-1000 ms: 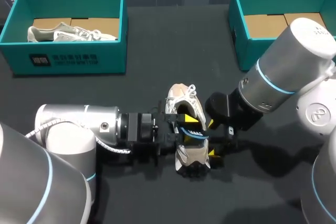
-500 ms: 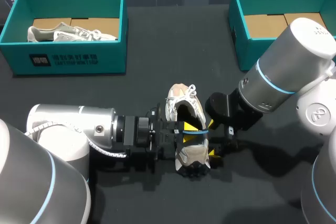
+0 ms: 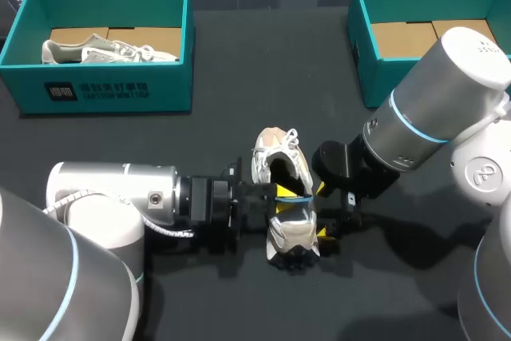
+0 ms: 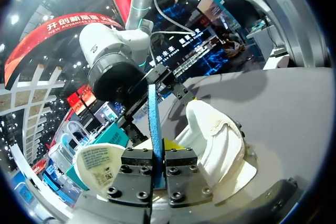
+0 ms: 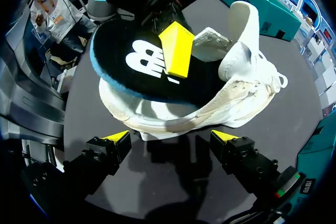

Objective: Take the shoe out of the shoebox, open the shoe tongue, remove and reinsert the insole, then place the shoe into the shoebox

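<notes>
A white and beige shoe [image 3: 281, 167] lies mid-table, with its tongue [image 4: 98, 163] folded back beside my left gripper. My left gripper [image 3: 286, 195] comes in from the left and is shut on the insole [image 5: 135, 67], which is black on top with a blue edge [image 4: 153, 121]. The insole sticks partly out of the shoe's opening. One left finger [image 5: 176, 54] presses on its top. My right gripper [image 5: 172, 137] is open at the shoe's right side. Its two yellow tips stand wide apart, alongside the shoe [image 5: 210, 109] and apart from it.
A teal shoebox [image 3: 108, 89] at the back left holds another light shoe [image 3: 104, 49]. A second teal shoebox [image 3: 369, 53] at the back right shows only its cardboard floor. Dark tabletop lies between the boxes and the shoe.
My left gripper's fingers have closed together on the insole's edge. The right arm and the shoe have stayed where they were.
</notes>
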